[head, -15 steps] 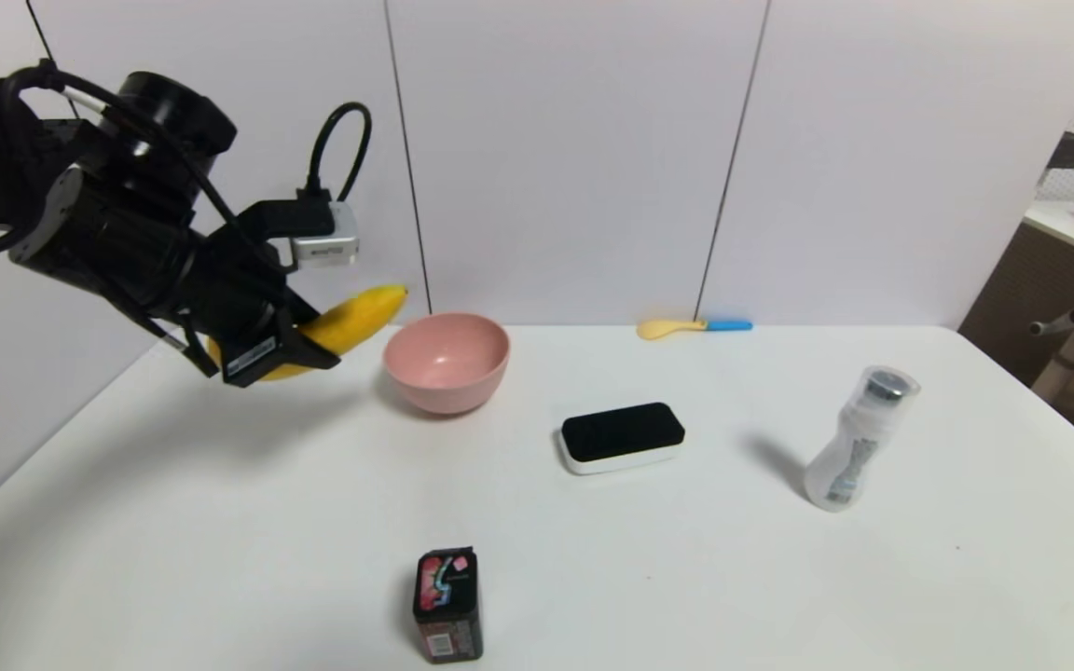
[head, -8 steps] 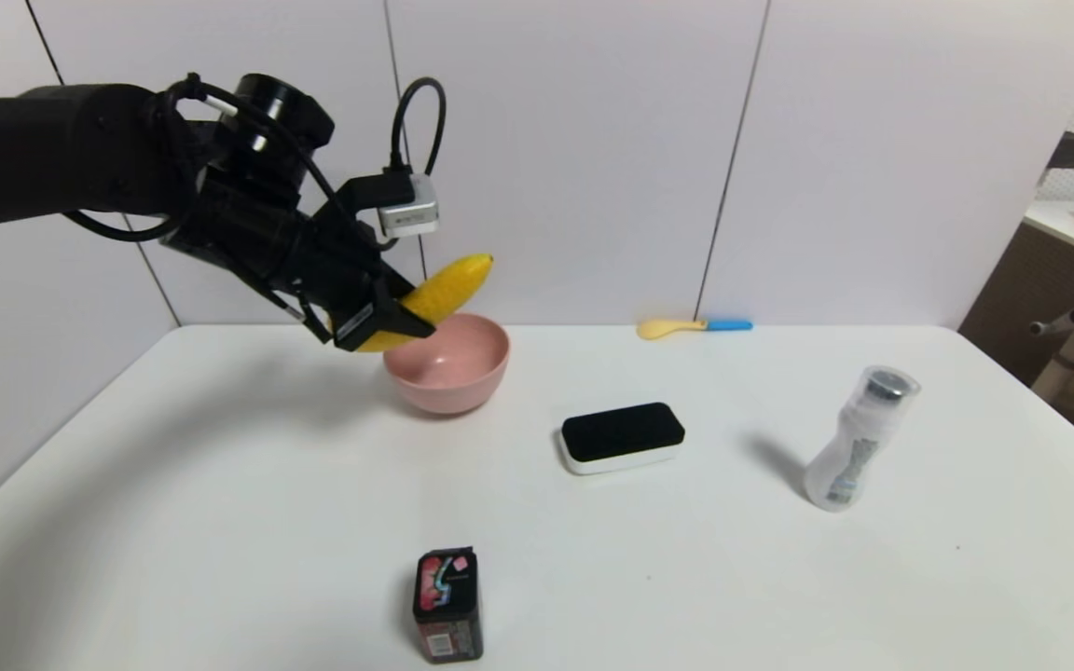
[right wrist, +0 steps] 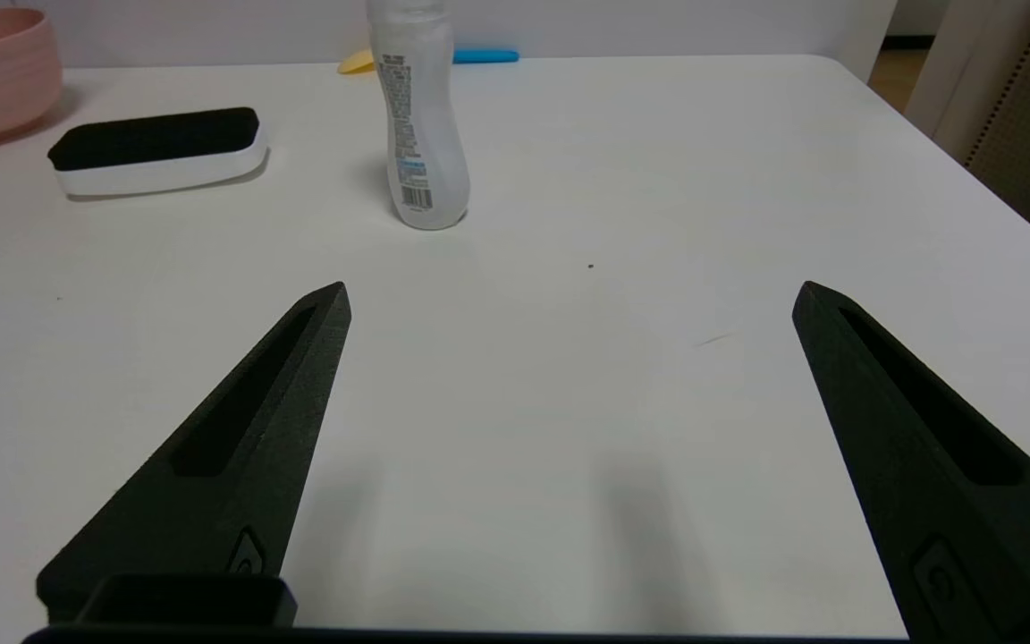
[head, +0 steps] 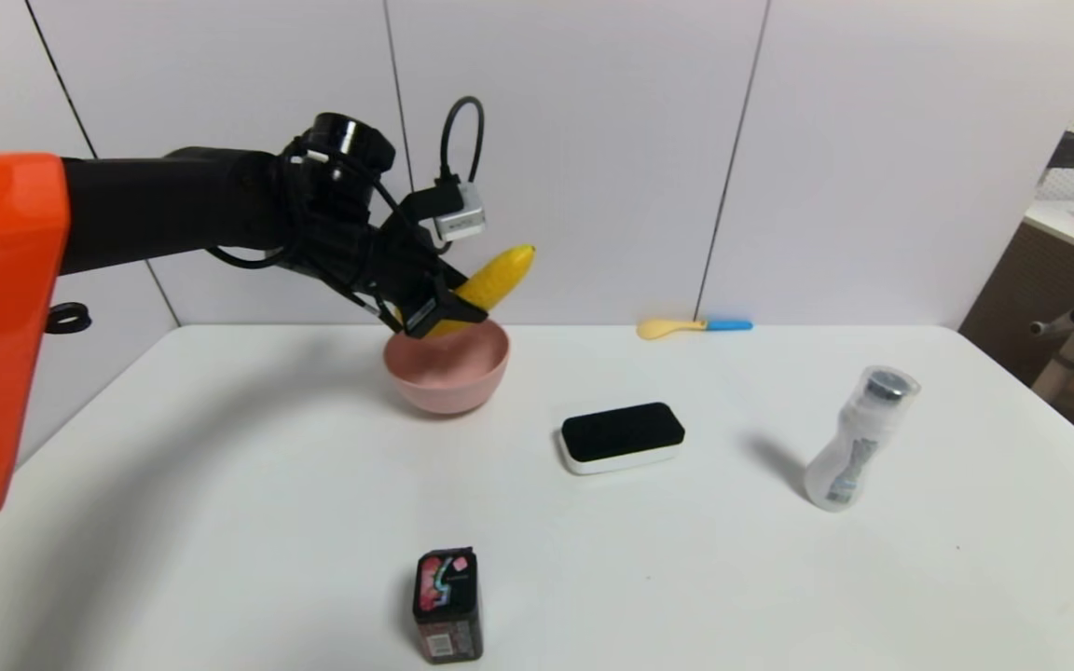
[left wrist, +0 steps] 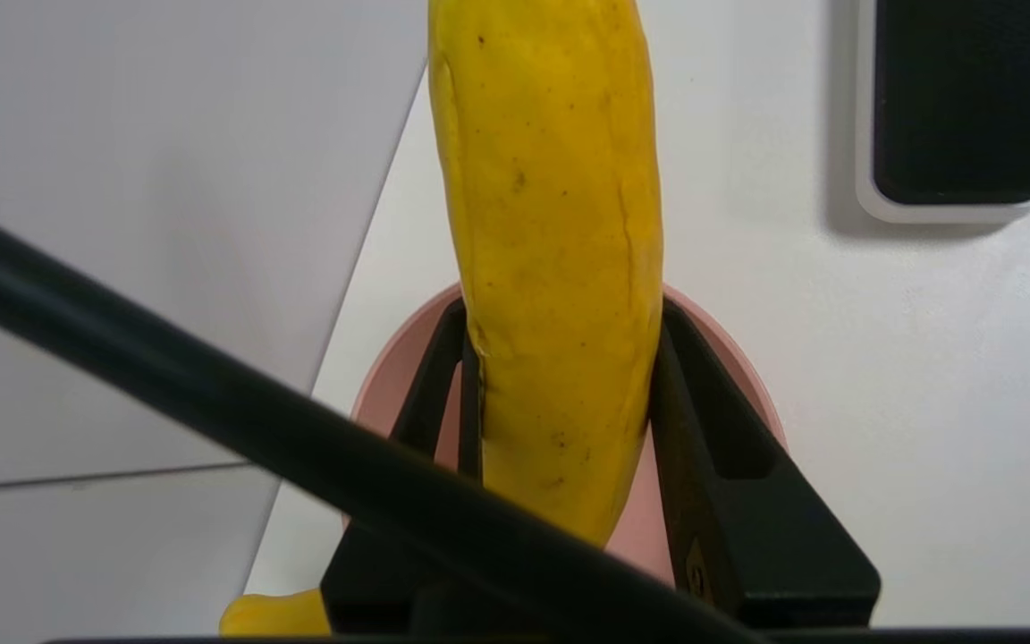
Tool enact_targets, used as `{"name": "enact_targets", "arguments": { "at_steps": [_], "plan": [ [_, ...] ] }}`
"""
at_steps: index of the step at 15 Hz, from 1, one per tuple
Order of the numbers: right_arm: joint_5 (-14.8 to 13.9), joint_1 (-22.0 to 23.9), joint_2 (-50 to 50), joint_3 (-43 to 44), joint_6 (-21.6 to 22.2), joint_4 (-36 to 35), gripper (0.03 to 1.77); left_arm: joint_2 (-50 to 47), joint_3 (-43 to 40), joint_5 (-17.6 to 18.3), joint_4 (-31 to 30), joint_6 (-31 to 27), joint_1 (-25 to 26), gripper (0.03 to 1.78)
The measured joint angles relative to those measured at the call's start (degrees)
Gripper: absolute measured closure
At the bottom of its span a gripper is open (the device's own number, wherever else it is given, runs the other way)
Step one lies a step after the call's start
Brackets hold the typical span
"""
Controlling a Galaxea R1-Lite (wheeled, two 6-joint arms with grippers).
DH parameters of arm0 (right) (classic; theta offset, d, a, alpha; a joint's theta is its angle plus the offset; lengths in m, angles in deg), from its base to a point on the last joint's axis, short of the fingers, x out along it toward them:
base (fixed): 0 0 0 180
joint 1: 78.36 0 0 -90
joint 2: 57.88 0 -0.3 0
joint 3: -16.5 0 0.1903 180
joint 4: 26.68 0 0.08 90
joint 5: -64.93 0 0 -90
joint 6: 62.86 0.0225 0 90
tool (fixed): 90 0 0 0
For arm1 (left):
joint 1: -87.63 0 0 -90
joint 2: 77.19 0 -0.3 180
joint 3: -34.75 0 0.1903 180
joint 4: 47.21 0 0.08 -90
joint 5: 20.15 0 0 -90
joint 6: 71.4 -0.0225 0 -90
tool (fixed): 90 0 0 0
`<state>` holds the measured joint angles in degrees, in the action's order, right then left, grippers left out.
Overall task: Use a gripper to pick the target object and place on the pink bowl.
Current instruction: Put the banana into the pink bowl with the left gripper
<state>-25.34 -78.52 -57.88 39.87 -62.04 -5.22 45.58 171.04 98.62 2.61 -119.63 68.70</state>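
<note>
On the white table (head: 220, 485) the left gripper (head: 444, 312) hangs over the pink bowl (head: 448, 373), its fingers clamped around the banana (head: 500, 278) held above the rim, while the right gripper (right wrist: 569, 295) sits parked, fingers spread wide over bare tabletop.

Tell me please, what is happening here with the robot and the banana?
The left pincer is shut on the banana and holds it in the air just above the pink bowl, one end pointing up toward the wall. The banana is not yet released into the bowl. The right pincer is open and empty, low over the white table near the clear bottle. A black-topped eraser, a small dark box and a yellow spoon lie on the table untouched.
</note>
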Motion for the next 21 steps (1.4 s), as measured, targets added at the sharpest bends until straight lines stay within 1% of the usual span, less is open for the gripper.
{"name": "enact_targets", "arguments": {
  "at_steps": [2, 6, 7, 10, 12, 14, 17, 21],
  "plan": [
    [0.0, 0.0, 0.0, 0.0, 0.0, 0.0, 0.09, 1.6, 0.1, 0.2, -2.2, 1.0, -0.3, 1.25],
    [0.0, 0.0, 0.0, 0.0, 0.0, 0.0, 0.09, 3.5, 0.1, 0.3, -2.7, 1.7, -1.0, 1.25],
    [0.0, 0.0, 0.0, 0.0, 0.0, 0.0, 0.09, 3.8, 0.1, 0.3, -2.7, 1.7, -0.9, 1.2],
    [0.0, 0.0, 0.0, 0.0, 0.0, 0.0, 0.09, 4.3, 0.0, 0.4, -2.7, 1.7, -1.1, 0.85],
    [0.0, 0.0, 0.0, 0.0, 0.0, 0.0, 0.09, 4.4, 0.0, 0.3, -2.8, 1.8, -1.0, 0.68],
    [0.0, 0.0, 0.0, 0.0, 0.0, 0.0, 0.09, 4.1, 0.0, 0.3, -2.5, 1.7, -1.0, 0.54],
    [0.0, 0.0, 0.0, 0.0, 0.0, 0.0, 0.09, 2.4, -0.1, 0.2, -1.9, 2.2, -0.8, 0.41],
    [0.0, 0.0, 0.0, 0.0, 0.0, 0.0, 0.09, -2.2, -0.6, 0.1, 0.7, 2.3, 0.9, 0.29]
  ]
}}
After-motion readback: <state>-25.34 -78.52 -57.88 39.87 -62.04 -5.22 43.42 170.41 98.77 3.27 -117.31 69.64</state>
